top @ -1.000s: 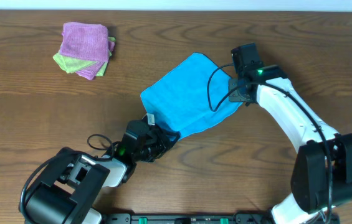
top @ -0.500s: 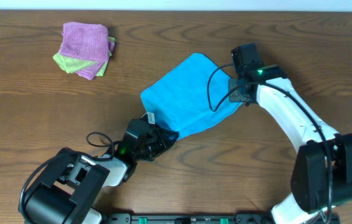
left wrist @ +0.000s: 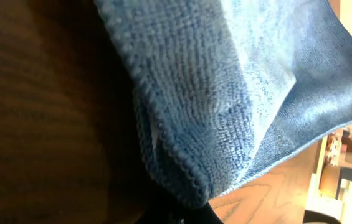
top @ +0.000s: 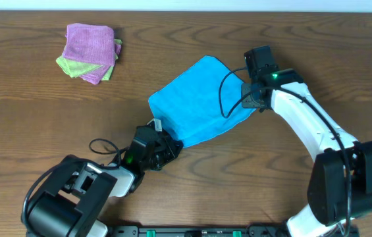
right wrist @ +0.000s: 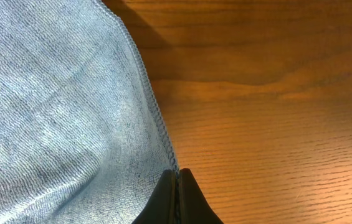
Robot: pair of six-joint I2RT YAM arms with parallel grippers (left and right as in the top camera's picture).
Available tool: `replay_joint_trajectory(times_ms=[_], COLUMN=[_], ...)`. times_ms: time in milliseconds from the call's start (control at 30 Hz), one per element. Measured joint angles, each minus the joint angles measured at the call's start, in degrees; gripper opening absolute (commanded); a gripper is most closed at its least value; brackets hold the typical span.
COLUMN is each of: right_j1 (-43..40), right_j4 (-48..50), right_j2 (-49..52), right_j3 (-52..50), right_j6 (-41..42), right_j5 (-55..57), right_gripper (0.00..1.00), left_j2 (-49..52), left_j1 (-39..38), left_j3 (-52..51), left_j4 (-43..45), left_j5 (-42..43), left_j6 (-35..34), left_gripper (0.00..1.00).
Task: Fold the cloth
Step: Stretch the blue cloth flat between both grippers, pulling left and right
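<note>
cloth [top: 197, 99]: blue, held up at its right corner and slantwise in the middle of the surface [top: 34, 125]
left pincer [top: 167, 146]: clamped on the cloth's near corner, fabric all bunched up there
right pincer [right wrist: 177, 179]: fingers squeezed together, nipping the hem at the cloth's right corner
stack [top: 91, 52]: folded pink and green cloths, far-left, well apart from the cloth
</note>
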Motion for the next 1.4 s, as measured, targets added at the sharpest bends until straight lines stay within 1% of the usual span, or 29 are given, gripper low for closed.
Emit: replay_joint_trajectory(times_ms=[167, 300, 367, 500, 600, 833, 1200, 1333, 1400], right_j1=[0.00, 0.00, 0.00, 0.00, 0.00, 0.00, 0.44, 0.68, 0.68], right_j4=[-2.56, -4.07, -4.07, -4.02, -4.09, -7.30, -15.56, -15.02, -14.56], right_j2=[0.00, -0.79, -2.36, -8.04, -11.23, -12.04, -12.28, -15.58, -18.82], right_j3=[0.00, -0.09, -0.20, -0.31, -0.31, -0.33, -0.66, -5.07, -8.79], right_j6=[0.02, 0.02, 0.02, 0.07, 0.15, 0.17, 0.17, 0.13, 0.15], right_j5=[-0.13, -0.76, -1.22, -1.88, -2.14, -4.35, -7.63, -8.63, -9.18], right_gripper=[0.01, 0.01, 0.01, 0.01, 0.01, 0.01, 0.02, 0.02, 0.02], left_j2=[-1.22, -6.86, -11.28, -18.91, -23.52, -27.98, -30.82, -32.98, -33.99], left_j1=[3.32, 7.48, 9.88, 13.55, 15.34, 16.72, 16.87, 16.90, 16.87], left_j3=[0.00, 0.20, 1.05, 4.57, 8.46, 16.63, 18.86, 19.06, 19.12], left_j4=[0.04, -0.39, -2.99, -12.09, -21.07, -39.47, -59.23, -65.57, -68.28], left_j5=[4.26, 8.13, 9.92, 11.56, 11.96, 12.72, 13.33, 12.46, 12.11], left_j6=[1.70, 2.86, 3.15, 4.00, 5.90, 12.07, 22.97, 26.23, 27.43], left_gripper=[0.06, 0.06, 0.06, 0.06, 0.06, 0.06, 0.06, 0.05, 0.06])
